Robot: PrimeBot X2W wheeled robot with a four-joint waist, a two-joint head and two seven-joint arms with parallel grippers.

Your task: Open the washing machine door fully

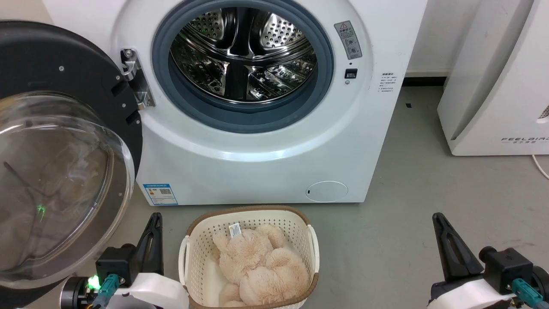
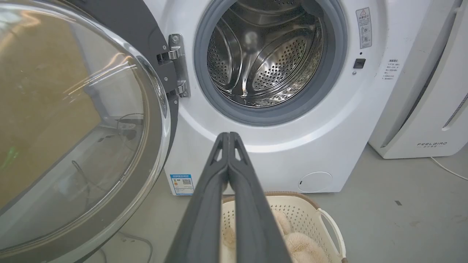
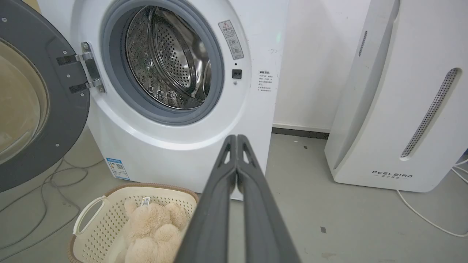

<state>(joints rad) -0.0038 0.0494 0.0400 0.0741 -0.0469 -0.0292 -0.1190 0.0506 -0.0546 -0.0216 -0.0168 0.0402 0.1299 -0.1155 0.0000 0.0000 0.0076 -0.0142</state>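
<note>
Washing machine door — position?" asks the first inspector.

"Swung out on its hinge at the left of the washing machine, glass bowl facing the robot, drum opening unobstructed. I judge it near full travel, though not proven at the stop."

"Claws?"

"Left claw clenched, empty, low and just beside the door's lower rim. Right claw clenched, empty, well apart over bare floor."

"Recommended method?"

"Left claw, fingers together, presses the black rim far from the hinge — not the glass. Follow the arc leftward, slowly, and cease at resistance. Mind the basket holding the plush toy close by."
</note>
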